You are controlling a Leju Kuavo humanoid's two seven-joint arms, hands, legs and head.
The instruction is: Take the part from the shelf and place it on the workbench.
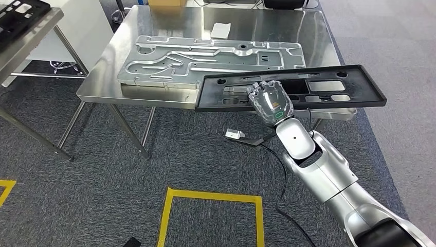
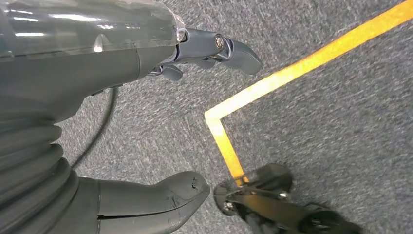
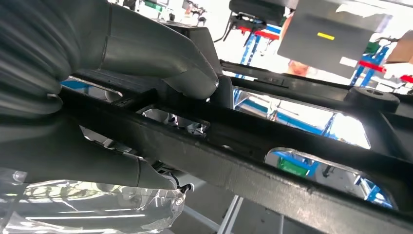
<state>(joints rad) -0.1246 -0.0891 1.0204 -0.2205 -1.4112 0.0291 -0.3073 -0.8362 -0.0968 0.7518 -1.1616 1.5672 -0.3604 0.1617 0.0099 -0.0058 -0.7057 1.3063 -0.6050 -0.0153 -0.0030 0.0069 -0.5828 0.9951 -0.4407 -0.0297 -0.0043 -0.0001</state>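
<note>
A large silver cast-metal plate (image 1: 205, 62) lies flat across the table's middle. Yellow floor tape (image 1: 211, 198) marks a square on the grey carpet (image 1: 103, 170), near side.

Black part (image 1: 329, 86); silver workbench (image 1: 103, 82); grey carpet (image 1: 103, 185), yellow tape (image 1: 211, 195).

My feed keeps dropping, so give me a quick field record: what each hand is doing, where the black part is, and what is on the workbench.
right hand: grips the long flat black plastic panel with cut-outs near its middle
black panel: held over the near right edge of the stainless steel workbench; contact cannot be told
on workbench: large silver machined metal plate
left hand: holds nothing, fingers apart, over grey carpet with yellow tape
task state: panel not yet released
</note>
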